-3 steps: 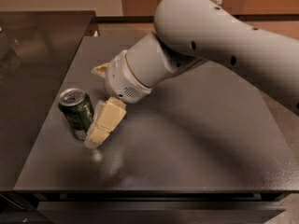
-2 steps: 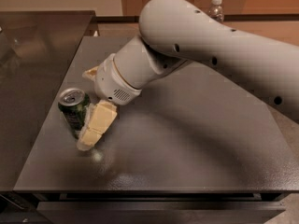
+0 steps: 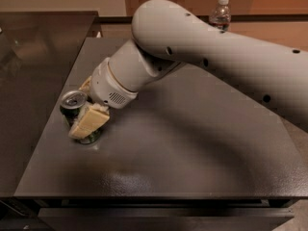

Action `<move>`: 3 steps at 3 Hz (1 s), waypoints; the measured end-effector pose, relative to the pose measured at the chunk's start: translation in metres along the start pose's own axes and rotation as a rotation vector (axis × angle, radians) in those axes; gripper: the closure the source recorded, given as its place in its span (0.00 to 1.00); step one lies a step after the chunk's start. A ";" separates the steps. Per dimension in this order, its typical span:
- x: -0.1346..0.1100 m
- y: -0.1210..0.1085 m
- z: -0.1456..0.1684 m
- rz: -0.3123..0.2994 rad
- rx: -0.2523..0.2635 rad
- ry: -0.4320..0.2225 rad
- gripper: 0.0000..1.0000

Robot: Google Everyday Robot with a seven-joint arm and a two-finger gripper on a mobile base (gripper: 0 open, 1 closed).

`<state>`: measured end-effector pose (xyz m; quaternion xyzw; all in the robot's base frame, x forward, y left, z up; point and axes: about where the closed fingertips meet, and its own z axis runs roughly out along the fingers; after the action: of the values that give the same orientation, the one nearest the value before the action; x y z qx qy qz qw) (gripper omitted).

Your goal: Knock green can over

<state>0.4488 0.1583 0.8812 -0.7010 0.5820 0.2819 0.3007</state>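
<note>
My gripper [image 3: 81, 110] is low at the left side of the table [image 3: 192, 148]. Its 2 fingers [image 3: 89, 121] are spread around the green can [image 3: 73, 100], the front one touching it. The can leans left. A water bottle [image 3: 220, 12] stands well behind.

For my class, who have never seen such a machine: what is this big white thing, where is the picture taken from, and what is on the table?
It is a robot's single white arm, seen by one camera looking down on a dark grey table. Its gripper, at the picture's left, has pale jaws open, one on either side of a small dark green metal drink can, which has not yet toppled. A clear plastic water bottle stands far behind.
</note>
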 end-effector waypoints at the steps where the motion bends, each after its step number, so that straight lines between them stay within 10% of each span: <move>1: -0.001 -0.005 -0.009 0.016 0.022 -0.019 0.63; 3: 0.012 -0.013 -0.085 0.095 0.074 0.055 1.00</move>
<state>0.4673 0.0887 0.9297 -0.6686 0.6326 0.2547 0.2967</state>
